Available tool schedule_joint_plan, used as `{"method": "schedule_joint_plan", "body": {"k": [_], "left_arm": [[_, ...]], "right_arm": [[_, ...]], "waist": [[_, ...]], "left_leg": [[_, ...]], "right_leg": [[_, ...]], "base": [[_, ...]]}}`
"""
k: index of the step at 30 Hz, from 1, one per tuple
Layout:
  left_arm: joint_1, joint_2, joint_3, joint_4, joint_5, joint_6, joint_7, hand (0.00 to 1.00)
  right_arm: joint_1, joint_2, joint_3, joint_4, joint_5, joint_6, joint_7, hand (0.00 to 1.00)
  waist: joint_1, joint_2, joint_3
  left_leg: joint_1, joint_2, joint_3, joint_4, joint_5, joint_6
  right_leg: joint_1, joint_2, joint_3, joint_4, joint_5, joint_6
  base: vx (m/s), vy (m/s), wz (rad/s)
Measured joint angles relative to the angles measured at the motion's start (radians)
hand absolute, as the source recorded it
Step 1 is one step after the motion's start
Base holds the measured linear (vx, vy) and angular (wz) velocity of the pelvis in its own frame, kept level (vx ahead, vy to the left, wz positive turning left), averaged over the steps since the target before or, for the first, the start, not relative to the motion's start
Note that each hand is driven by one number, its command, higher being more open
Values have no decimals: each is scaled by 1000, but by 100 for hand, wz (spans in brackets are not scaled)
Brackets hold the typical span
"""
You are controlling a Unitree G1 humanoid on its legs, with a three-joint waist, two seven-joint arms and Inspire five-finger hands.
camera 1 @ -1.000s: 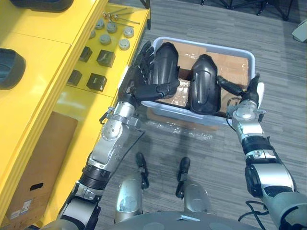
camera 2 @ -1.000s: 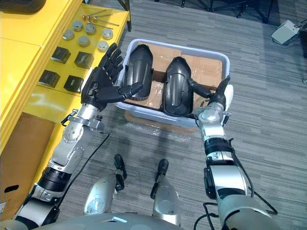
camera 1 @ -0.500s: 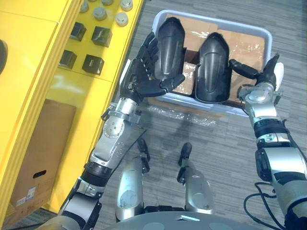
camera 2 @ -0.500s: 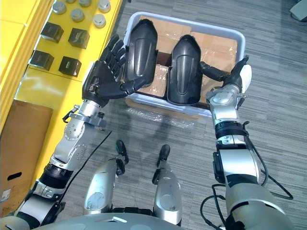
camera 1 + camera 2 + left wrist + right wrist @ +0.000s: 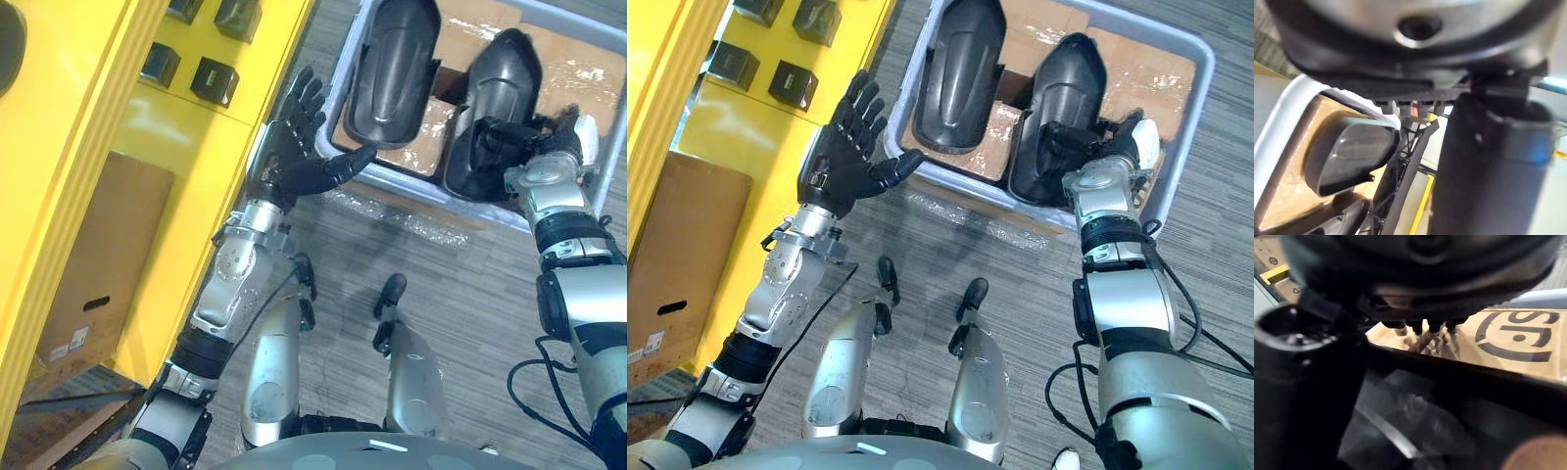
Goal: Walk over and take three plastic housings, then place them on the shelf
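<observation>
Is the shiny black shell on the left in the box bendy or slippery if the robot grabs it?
Probably stiff: the left housing keeps its moulded dome shape lying in the bin. Likely light for its size, since it looks like a thin shell. Its glossy, curved surface may slip when gripped, or rock if pushed.

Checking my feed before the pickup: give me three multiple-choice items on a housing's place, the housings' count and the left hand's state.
1. Where does the housing nearest the left hand lie? A on the shelf; B in the bin; C on the floor.
2. How many housings lie in the bin? A one; B two; C four.
3. The left hand is: A open; B shut on a housing; C shut on the rim.
Answers: 1 B, it lies inside the walls. 2 B, two side by side. 3 A, fingers spread, holding nothing.
</observation>
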Motion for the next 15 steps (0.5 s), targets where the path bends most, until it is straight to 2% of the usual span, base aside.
{"method": "schedule_joint_plan", "body": {"k": [2, 7, 15], "left_arm": [[1, 1, 0, 18, -11, 0, 2, 100], [54, 3, 14, 24, -78, -27, 0, 100], [186, 21, 52, 18, -118, -36, 5, 100]], "right_arm": [[-18, -38, 13, 26, -30, 30, -1, 0], [-18, -134, 15, 67, -140, 58, 0, 0], [21, -146, 15, 91, -185, 68, 10, 0]], "waist": [[6, 2, 1], [21, 33, 14], [27, 40, 13]], "left_leg": [[-5, -4, -6, 1, 2, 2], [-3, -19, -23, -26, 11, -5], [34, -19, -34, -53, 30, -6]], "right_leg": [[-3, -6, -8, 10, -7, 1], [-5, -19, -30, 28, -21, 0], [20, -22, -43, 44, -47, -3]], "base": [[10, 23, 12], [8, 19, 13], [55, -6, 5]]}}
